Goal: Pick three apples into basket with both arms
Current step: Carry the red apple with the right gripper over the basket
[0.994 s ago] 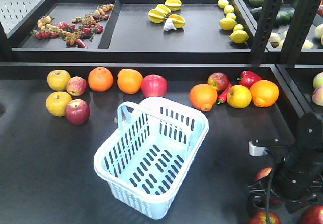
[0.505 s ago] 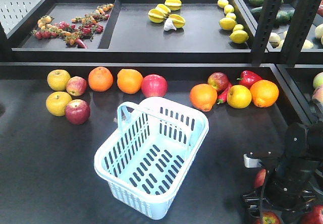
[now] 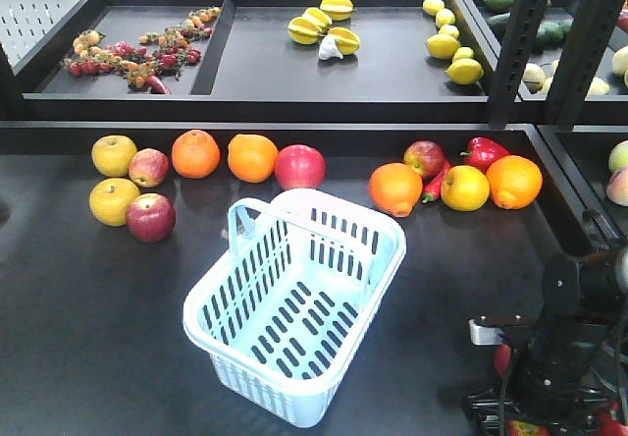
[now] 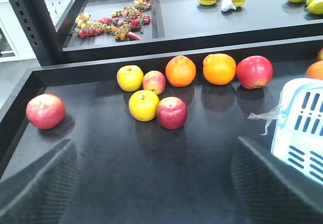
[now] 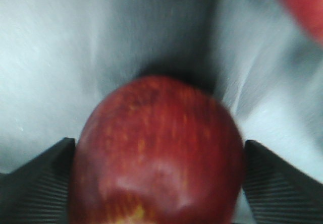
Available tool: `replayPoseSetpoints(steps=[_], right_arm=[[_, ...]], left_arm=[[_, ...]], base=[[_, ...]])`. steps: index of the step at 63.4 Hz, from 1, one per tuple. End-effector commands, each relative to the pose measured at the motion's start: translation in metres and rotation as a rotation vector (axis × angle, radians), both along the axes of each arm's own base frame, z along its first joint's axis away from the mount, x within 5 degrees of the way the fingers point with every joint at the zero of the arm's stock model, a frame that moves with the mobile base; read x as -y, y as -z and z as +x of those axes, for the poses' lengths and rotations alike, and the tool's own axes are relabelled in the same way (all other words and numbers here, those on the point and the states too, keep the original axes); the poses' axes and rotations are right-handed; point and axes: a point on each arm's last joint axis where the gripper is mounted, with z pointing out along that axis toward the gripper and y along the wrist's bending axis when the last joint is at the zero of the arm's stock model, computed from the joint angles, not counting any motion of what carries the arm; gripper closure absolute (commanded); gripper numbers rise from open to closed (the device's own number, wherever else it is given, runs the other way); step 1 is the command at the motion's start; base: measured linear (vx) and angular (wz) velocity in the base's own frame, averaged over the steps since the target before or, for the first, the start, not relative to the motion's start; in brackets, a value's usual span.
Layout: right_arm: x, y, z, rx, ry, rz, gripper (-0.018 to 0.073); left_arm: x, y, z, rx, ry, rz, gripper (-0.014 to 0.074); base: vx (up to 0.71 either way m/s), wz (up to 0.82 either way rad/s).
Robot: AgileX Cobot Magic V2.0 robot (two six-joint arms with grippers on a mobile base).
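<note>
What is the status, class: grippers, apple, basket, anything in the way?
Left gripper open, empty. Right gripper astride dark red apple, grip unclear. Basket empty; nothing seen blocking the way to it.

One dark red, yellow-flecked apple (image 5: 156,148) sits between the right gripper's (image 5: 159,178) spread fingers, filling the gap. A second red apple (image 5: 303,7) lies blurred beyond, rightward. The empty pale-blue slotted basket (image 3: 294,303) stands upright, well left of that gripper.
</note>
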Motion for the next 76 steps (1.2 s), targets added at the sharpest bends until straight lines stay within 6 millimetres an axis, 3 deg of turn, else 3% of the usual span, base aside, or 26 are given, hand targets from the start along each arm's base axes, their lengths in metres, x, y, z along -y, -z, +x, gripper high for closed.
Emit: replayPoseSetpoints(steps=[1, 14, 28, 48, 63, 76], right_arm=[[0.000, -0.013, 0.003, 0.015, -0.007, 0.009, 0.0046], [-0.001, -0.015, 0.000, -0.032, -0.002, 0.012, 0.0229], [-0.001, -0.036, -0.001, 0.008, 0.003, 0.018, 0.0275], [-0.007, -0.124, -0.012, 0.336, 0.023, 0.111, 0.0275], [-0.026, -0.194, -0.037, 0.648, 0.024, 0.388, 0.0275], [-0.040, -0.228, -0.051, 0.819, -0.048, 0.615, 0.0275]], left_arm=[[0.001, -0.013, 0.001, 0.081, 0.012, -0.010, 0.0007], [0.001, -0.013, 0.001, 0.081, 0.012, -0.010, 0.0007], [0.001, -0.013, 0.001, 0.081, 0.012, -0.010, 0.0007], [0.001, -0.013, 0.001, 0.081, 0.012, -0.010, 0.0007], [0.001, -0.013, 0.001, 0.081, 0.012, -0.010, 0.0007], [0.001, -0.013, 0.001, 0.081, 0.012, -0.010, 0.0007]], base=[[0.00, 0.00], [0.00, 0.00], [0.00, 0.00], [0.00, 0.00], [0.00, 0.00], [0.00, 0.00]])
